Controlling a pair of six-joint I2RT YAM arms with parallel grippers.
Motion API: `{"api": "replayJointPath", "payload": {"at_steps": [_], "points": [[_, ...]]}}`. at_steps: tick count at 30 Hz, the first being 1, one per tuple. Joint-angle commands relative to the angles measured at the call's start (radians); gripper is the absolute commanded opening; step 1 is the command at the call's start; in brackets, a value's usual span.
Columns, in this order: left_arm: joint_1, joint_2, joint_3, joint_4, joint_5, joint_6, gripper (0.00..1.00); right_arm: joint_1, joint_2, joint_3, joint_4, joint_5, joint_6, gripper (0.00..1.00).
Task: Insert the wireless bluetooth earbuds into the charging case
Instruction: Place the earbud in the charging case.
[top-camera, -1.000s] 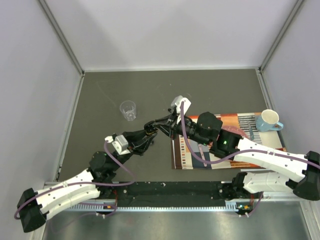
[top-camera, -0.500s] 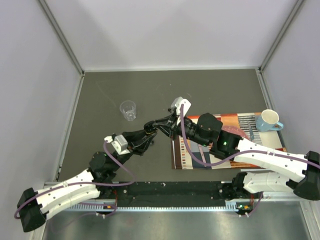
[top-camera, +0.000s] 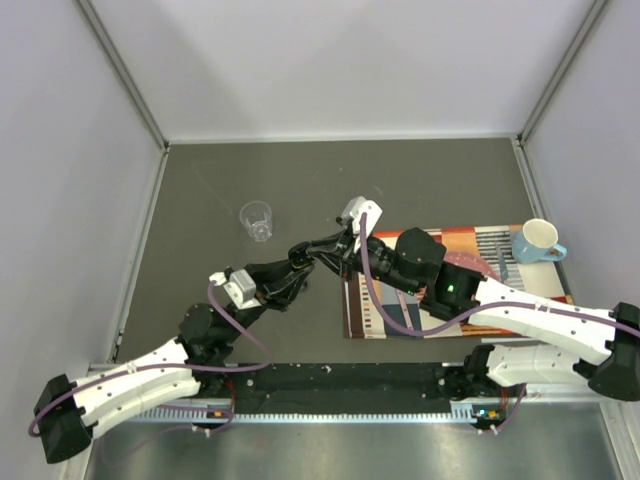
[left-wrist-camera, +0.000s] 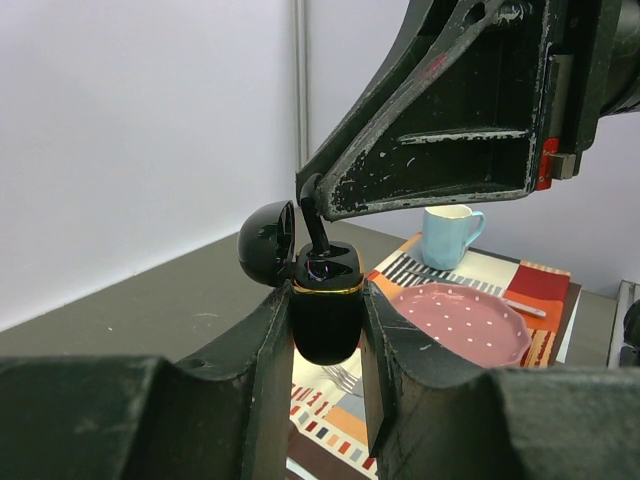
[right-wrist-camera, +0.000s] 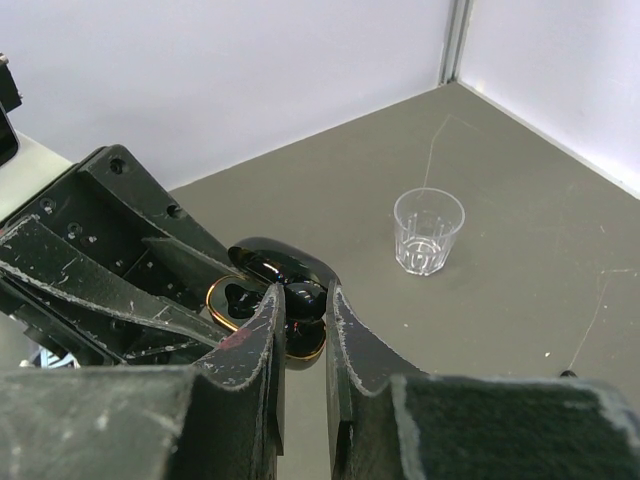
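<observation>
**A:** What lies around the work?

**B:** Take the striped placemat (top-camera: 480, 243) on the dark table (top-camera: 300, 170) as the marker. A blue mug (top-camera: 538, 240) stands at its far right corner. A pink plate (left-wrist-camera: 460, 320) with white dots lies on it. A clear cup (top-camera: 257, 220) stands upright on bare table, well off the placemat's left edge. The right arm covers much of the placemat's middle in the top view.

**A:** And the arms?

**B:** Both reach inward and meet above bare table, just off the placemat's left edge. The left arm comes in low from beyond the placemat's left edge, and the left gripper (left-wrist-camera: 326, 335) points toward the placemat. The right arm stretches across the placemat from its right end. The right gripper (right-wrist-camera: 303, 305) tilts down over the left one.

**A:** The fingers?

**B:** The left fingers (left-wrist-camera: 270, 340) are closed on the sides of the black charging case (left-wrist-camera: 326, 300). The case is held upright, clear of the placemat, with its gold rim up. Its lid (left-wrist-camera: 265, 243) is swung back on the side away from the placemat. The right fingers (right-wrist-camera: 345, 330) are nearly together and pinch a black earbud (right-wrist-camera: 299, 301). The earbud's lower end sits in the open mouth of the case. I can't tell whether it is fully seated, or whether the other seat is filled.
</observation>
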Motion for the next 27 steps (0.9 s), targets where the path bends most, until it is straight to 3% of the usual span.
{"api": "replayJointPath", "payload": {"at_steps": [1, 27], "points": [[0.0, -0.007, -0.002, 0.128, -0.046, 0.002, 0.0, 0.028, -0.01, 0.007, -0.045, 0.02, -0.026, 0.0], [0.0, -0.021, -0.018, 0.13, -0.046, 0.01, 0.0, 0.083, 0.049, 0.076, -0.068, 0.14, -0.149, 0.0]]}}
